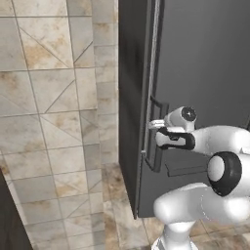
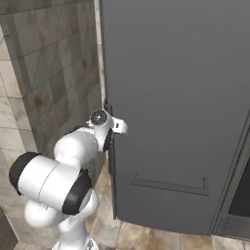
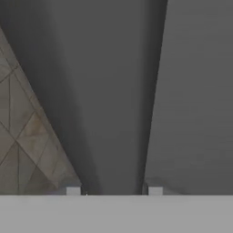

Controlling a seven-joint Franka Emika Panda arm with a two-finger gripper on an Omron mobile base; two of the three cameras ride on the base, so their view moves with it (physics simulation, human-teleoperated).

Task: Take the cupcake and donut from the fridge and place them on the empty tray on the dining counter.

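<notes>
Tiled wall [image 1: 49, 112] lies to the left of your gripper [image 1: 155, 125], and the fridge [image 1: 205, 73] stands shut right of it, so cupcake and donut are presumably inside. Your jaws sit partly closed astride the bar handle [image 1: 151, 73], a finger on either side in the hand view; whether they pinch it you cannot tell. That handle's long axis runs vertical, probably for pulling the door open.

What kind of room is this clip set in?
Most likely a kitchen, in simulation. A tall dark grey fridge with a vertical bar handle stands closed against a tiled wall, on a tiled floor. The gripper is at the handle.
</notes>
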